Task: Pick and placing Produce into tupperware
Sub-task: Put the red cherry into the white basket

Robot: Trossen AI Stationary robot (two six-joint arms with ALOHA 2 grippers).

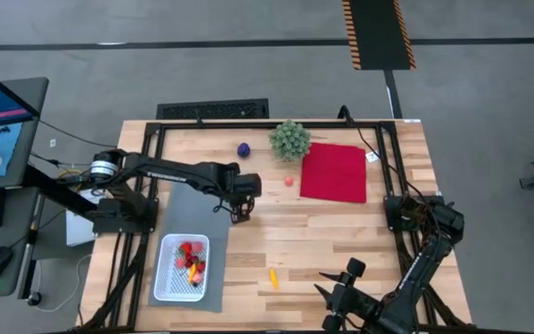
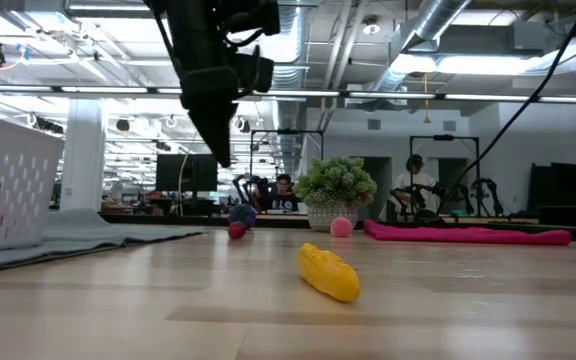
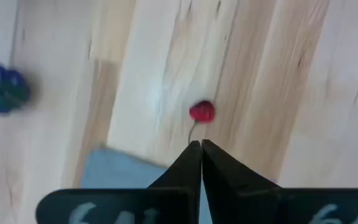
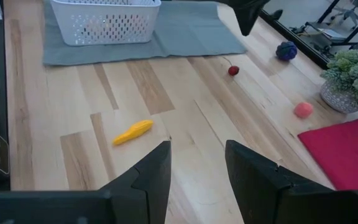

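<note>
Left gripper (image 1: pixel 240 215) above the table just right of the grey mat (image 1: pixel 176 208), fingers pinched together, nothing clearly between them. A small red cherry (image 3: pixel 201 112) lies on the wood just beyond its tips. White basket (image 1: pixel 181 268) sits on the mat with several fruits inside. Yellow piece (image 1: pixel 273 278), pink ball (image 1: pixel 288 182) and purple ball (image 1: pixel 244 148) lie loose. Right gripper (image 4: pixel 197 165) waits at the near edge, fingers apart, empty.
</note>
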